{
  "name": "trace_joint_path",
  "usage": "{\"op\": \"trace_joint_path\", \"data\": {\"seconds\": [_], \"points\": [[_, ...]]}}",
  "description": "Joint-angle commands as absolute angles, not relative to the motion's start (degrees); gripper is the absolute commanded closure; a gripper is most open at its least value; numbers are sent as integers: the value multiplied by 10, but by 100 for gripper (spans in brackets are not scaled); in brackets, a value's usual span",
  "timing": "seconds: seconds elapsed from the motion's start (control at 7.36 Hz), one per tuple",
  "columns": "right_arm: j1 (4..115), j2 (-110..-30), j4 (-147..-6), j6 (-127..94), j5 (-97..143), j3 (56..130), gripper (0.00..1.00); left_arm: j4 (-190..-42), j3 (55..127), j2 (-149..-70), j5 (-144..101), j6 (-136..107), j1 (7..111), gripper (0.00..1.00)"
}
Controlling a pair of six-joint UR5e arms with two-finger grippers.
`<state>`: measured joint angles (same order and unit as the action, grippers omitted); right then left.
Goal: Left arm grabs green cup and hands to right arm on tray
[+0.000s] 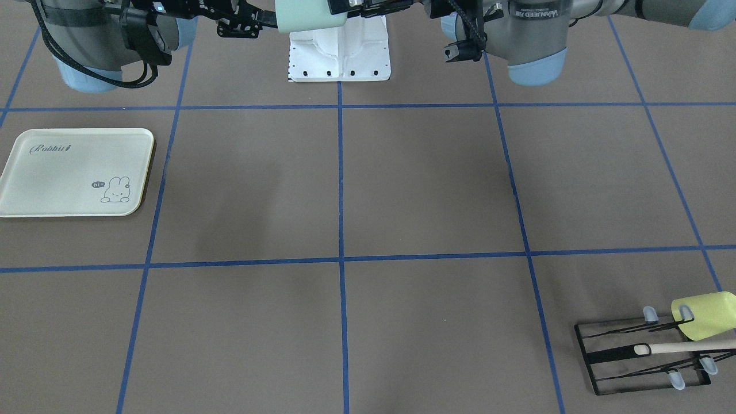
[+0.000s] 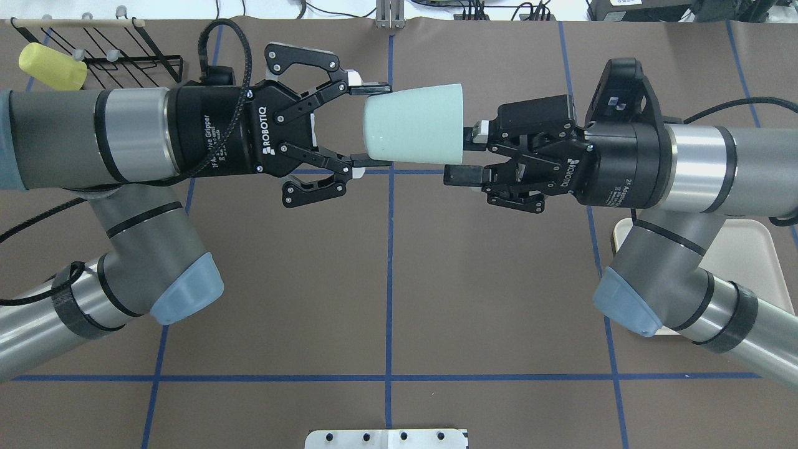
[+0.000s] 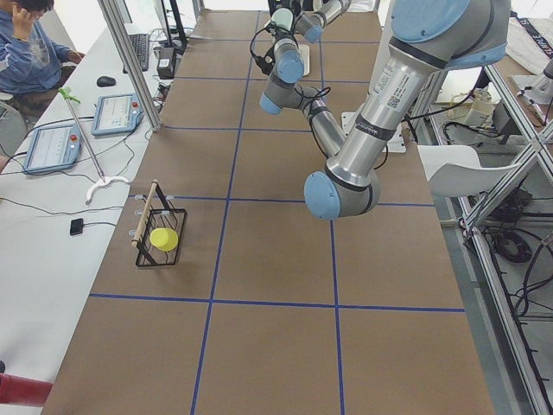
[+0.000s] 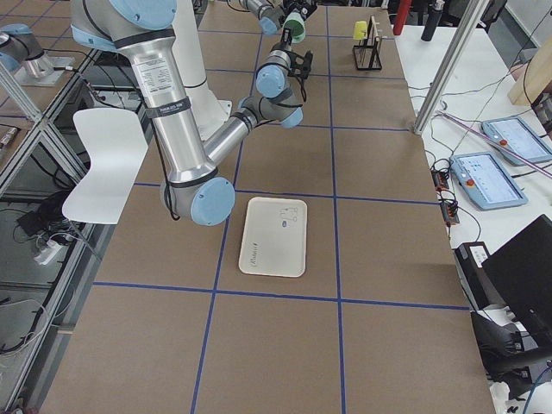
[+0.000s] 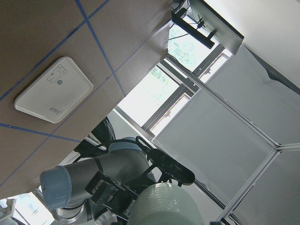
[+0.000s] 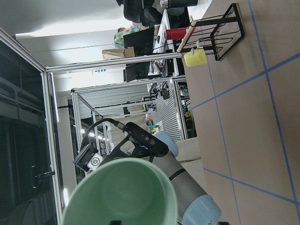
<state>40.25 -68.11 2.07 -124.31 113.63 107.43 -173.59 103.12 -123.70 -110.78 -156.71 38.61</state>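
The pale mint-green cup [image 2: 411, 125] hangs on its side high above the table's middle, also seen at the top of the front view [image 1: 307, 14]. My left gripper [image 2: 374, 128] is shut on the cup's base end, with a fingertip [image 2: 374, 91] pressed on each side. My right gripper [image 2: 464, 153] faces it from the rim end, jaws partly apart. One finger [image 2: 461, 175] lies just outside the rim wall; the other goes behind the rim. The cream tray [image 1: 57, 172] lies bare on the table under my right arm [image 2: 757, 249].
A black wire rack [image 1: 604, 356] with a wooden rod and a brighter yellow-green cup [image 1: 707, 315] stands at the far corner on my left side. The white base plate [image 1: 339, 57] sits between the arms. Blue tape lines grid the brown table.
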Motion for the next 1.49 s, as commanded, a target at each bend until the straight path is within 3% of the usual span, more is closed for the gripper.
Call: {"op": "trace_joint_path", "data": {"seconds": [0.0, 0.14, 0.27, 0.41, 0.95, 1.36], "points": [[403, -681, 24, -1245, 1136, 1075, 66, -1736, 1032, -1238, -1094, -1568, 375, 100], [403, -681, 24, -1246, 1136, 1075, 83, -1735, 1030, -1238, -1094, -1567, 374, 100], [403, -681, 25, -1245, 1136, 1075, 100, -1735, 1028, -1238, -1094, -1563, 374, 47], [403, -686, 39, -1245, 1136, 1075, 100, -1734, 1030, -1237, -1094, -1559, 374, 0], [405, -724, 81, -1255, 1129, 1078, 100, -1730, 1061, -1210, -1100, -1557, 381, 0], [427, -864, 111, -1204, 1178, 1064, 100, -1674, 1063, -1188, -1113, -1462, 415, 0]]}}
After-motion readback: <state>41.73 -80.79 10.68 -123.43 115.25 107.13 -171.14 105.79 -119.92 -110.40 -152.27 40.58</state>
